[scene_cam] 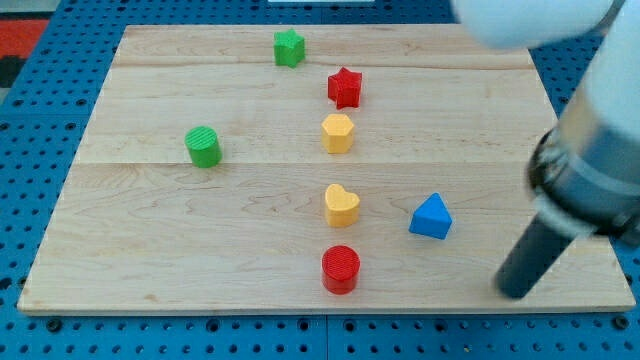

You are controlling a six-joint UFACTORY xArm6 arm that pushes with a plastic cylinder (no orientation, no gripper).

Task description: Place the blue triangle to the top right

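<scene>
The blue triangle (pixel 431 217) lies on the wooden board (pixel 200 250) at the view's lower right. My tip (pixel 513 292) is the lower end of the dark rod, down and to the right of the blue triangle, apart from it by a clear gap, near the board's bottom right edge.
A green star (pixel 289 47) sits at the top middle, a red star (pixel 344 87) below it, then a yellow hexagon (pixel 338 132), a yellow heart (pixel 341 205) and a red cylinder (pixel 340 268). A green cylinder (pixel 203 146) is at the left. The arm's body (pixel 590 170) fills the right side.
</scene>
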